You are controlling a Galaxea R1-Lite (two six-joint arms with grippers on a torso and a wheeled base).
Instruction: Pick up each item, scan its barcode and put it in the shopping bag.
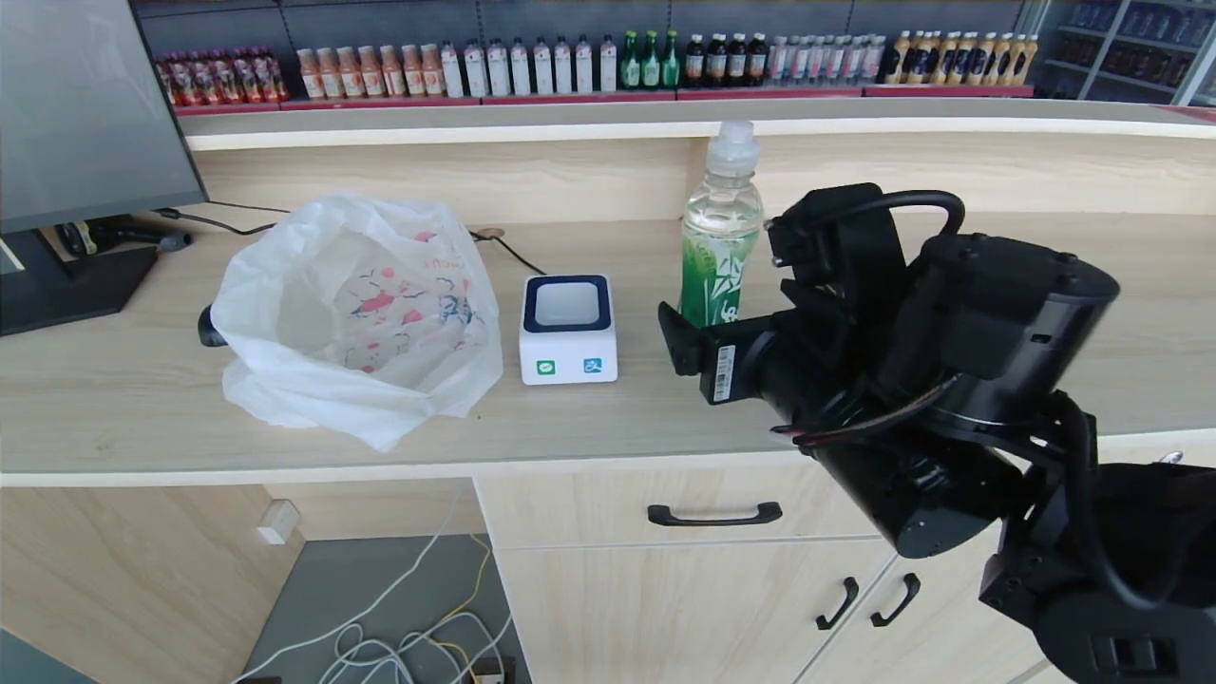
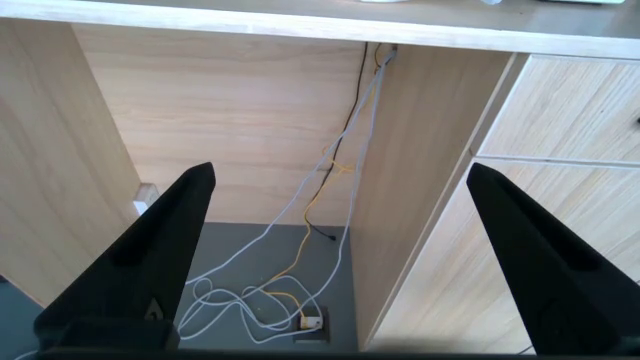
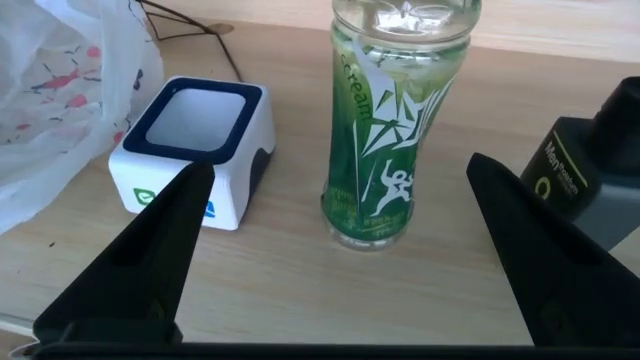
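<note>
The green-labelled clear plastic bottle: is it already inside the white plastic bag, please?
No, the bottle stands upright on the wooden counter, the white box scanner between it and the bag.

The scanner (image 1: 568, 328) front bears a green and a blue icon. White lettering runs up the bottle (image 1: 720, 237) label.
</note>
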